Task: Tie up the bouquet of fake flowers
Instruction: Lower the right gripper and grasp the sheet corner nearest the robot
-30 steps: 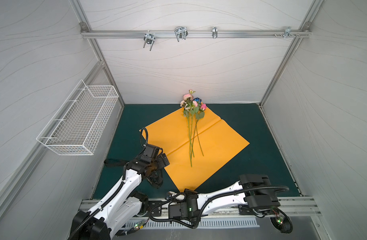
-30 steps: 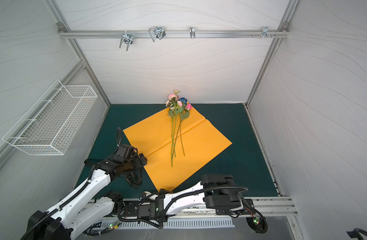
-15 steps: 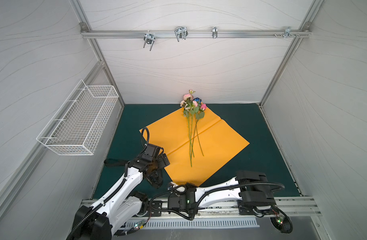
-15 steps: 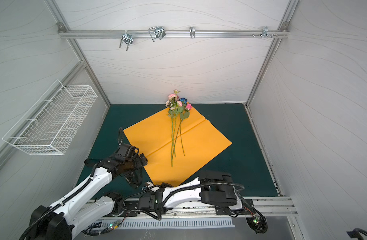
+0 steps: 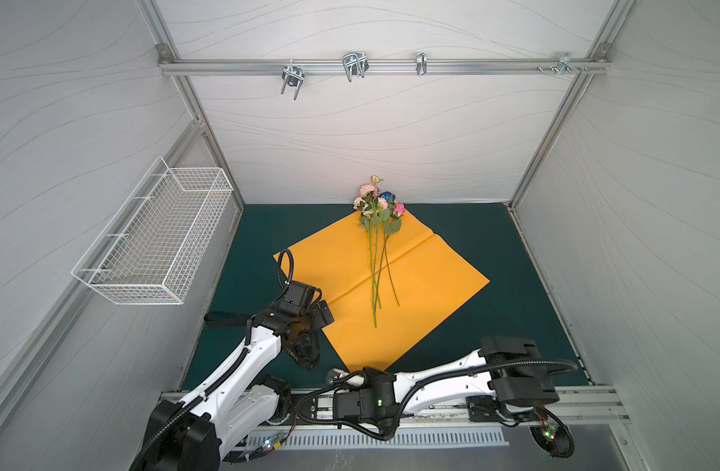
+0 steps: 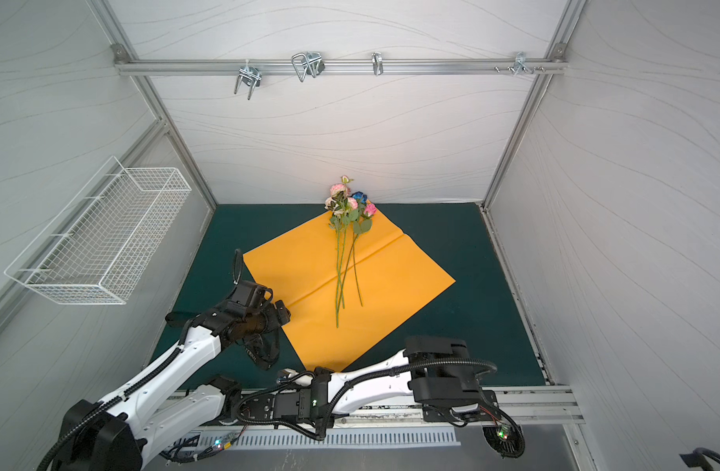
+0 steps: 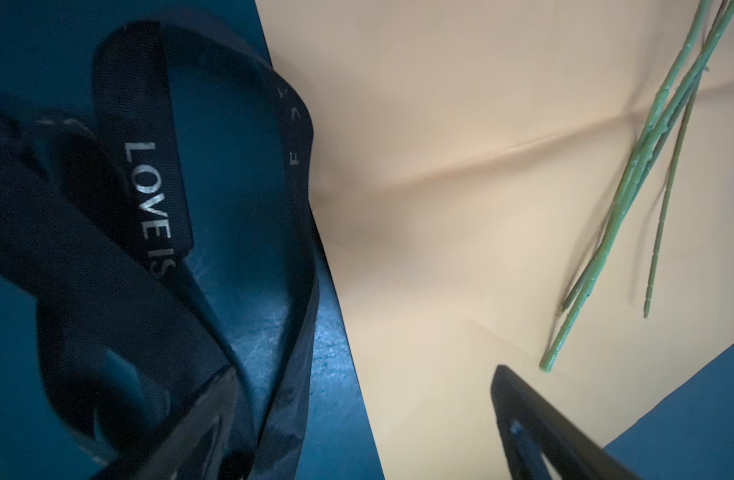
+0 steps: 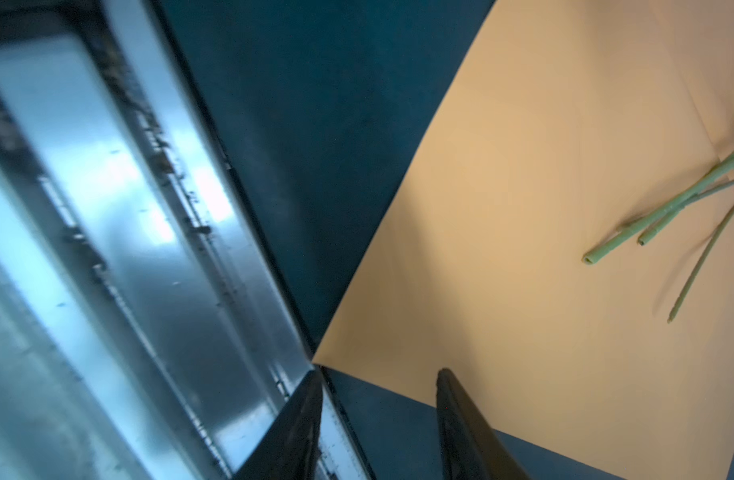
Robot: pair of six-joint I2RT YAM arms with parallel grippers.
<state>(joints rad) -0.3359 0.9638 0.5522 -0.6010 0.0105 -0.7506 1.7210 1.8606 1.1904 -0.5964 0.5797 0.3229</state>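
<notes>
While the bouquet of fake flowers [image 5: 375, 212] lies untied ahead, left fingers [image 7: 531, 424] gape empty beside black ribbon [image 7: 149, 199] | right fingers [image 8: 457, 419] part-open, empty, at corner of orange paper [image 8: 523, 249] | likely best: pinch one flat strand.

Materials & finishes: mostly matt, w/ metal at the edges.
Wrapping paper [image 5: 423, 277] was smooth matt orange w/ one pressed crease; ribbon [image 7: 153, 199] was woven black cloth, slight sheen, silvery-white printed lettering; bouquet of fake flowers [image 7: 631, 174] had ridged, matt green plastic-looking stems, petal mat'l too small to tell. Desk [image 7: 249, 291] cover was dark teal, matt, faintly scuffed. Front rail [image 8: 107, 208] was shiny brushed metal; basket [image 5: 158, 240] white-coated wire; walls [image 5: 370, 134] matt white w/ wavy lines. Arm shells [image 5: 252, 359] were smooth white plastic; right claw [image 8: 378, 372] fingers [image 8: 461, 424] matt black.
</notes>
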